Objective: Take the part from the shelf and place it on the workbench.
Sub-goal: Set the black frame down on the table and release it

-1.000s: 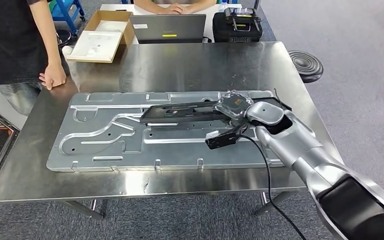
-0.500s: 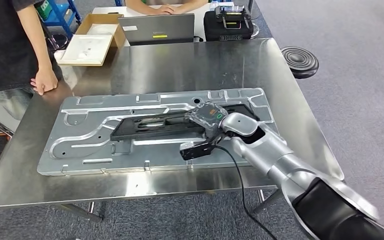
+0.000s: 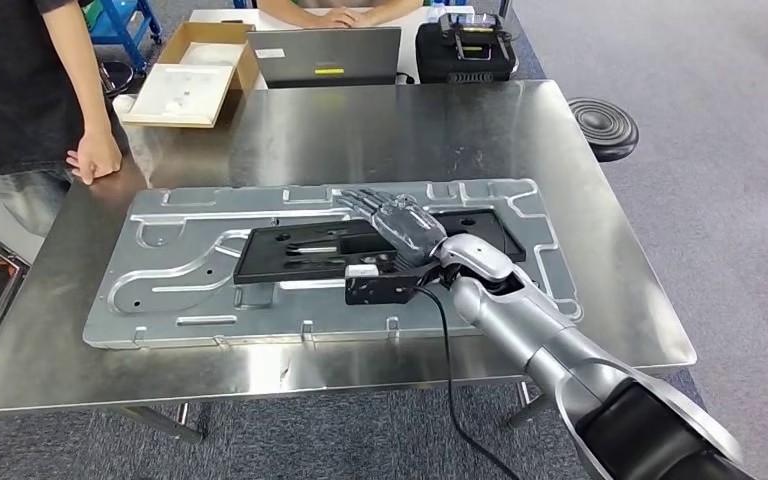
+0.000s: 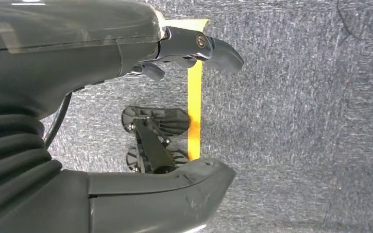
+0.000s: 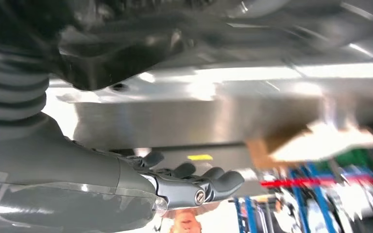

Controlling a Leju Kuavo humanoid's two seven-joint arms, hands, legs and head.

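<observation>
The part (image 3: 300,252) is a long black flat plate with slots. It lies flat on a large stamped silver panel (image 3: 190,290) on the steel workbench (image 3: 380,130). My right hand (image 3: 397,220) hovers over the plate's middle, fingers stretched out and apart, gripping nothing. In the right wrist view the same hand (image 5: 194,182) has its fingers extended above the shiny panel (image 5: 223,107). My left hand (image 4: 53,73) hangs over grey carpet with fingers (image 4: 199,46) and thumb apart, holding nothing.
A person (image 3: 20,90) stands at the bench's left edge, one hand (image 3: 98,158) resting on it. At the far edge sit a cardboard box (image 3: 190,85), a laptop (image 3: 330,55) and a black case (image 3: 465,50). A round stool (image 3: 602,125) stands to the right.
The head camera has barely shifted. My right hand let go of the black plate's middle and spread its fingers; the plate, held tilted before, now lies flat on the panel.
</observation>
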